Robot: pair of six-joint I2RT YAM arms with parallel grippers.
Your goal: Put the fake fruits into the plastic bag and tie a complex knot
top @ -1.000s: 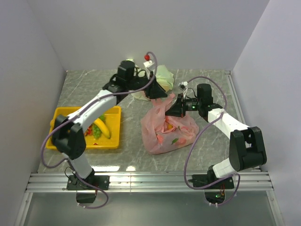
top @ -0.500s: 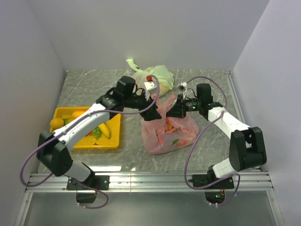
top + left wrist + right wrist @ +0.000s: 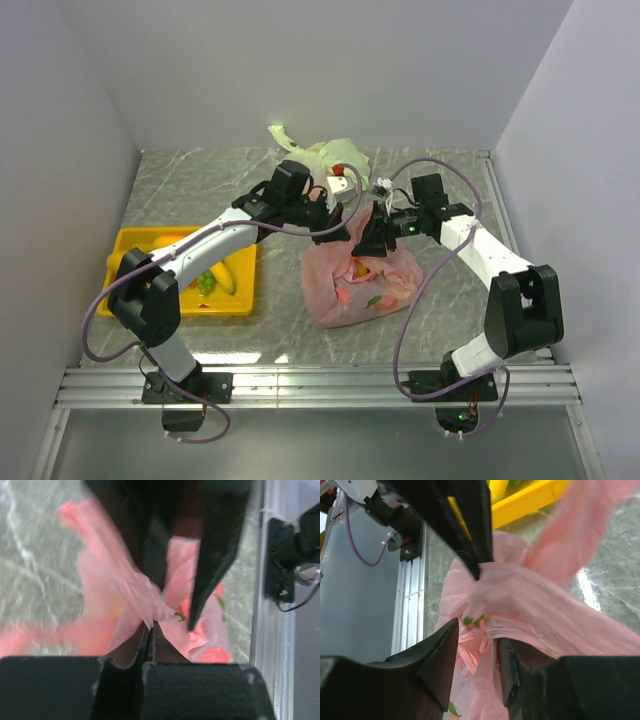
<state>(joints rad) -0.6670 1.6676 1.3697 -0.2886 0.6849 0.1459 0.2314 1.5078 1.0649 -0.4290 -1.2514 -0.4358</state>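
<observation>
Left gripper (image 3: 150, 626) is clamping fully shut on a twisted strand of the plastic bag (image 3: 362, 285), with pink film pinched right at the fingertips. Right gripper (image 3: 476, 641) is standing partly open with its fingers apart. The bunched bag neck is sitting at the gap and brushing one finger, and it is not looking clamped. Both grippers are meeting over the far top of the bag, close together, the left one reaching in from the left and the right one from the right. In the left wrist view the right gripper's two dark fingers are straddling the same pink twist from the far side.

Bag is sitting on the table (image 3: 200, 180) a bit right of centre, between the two arms. Its body is slumping toward the near side and its top is gathering up at the grippers. Fake fruits (image 3: 352, 268) are showing through the film as orange and red-green blobs lying low inside the bag. More fruit is lying in the yellow tray (image 3: 225, 308) at the left, well apart from the bag: a banana (image 3: 224, 272) with green grapes (image 3: 205, 284) just beside it. Green-and-white bag (image 3: 335, 155) is sitting at the far side, just behind the grippers.
</observation>
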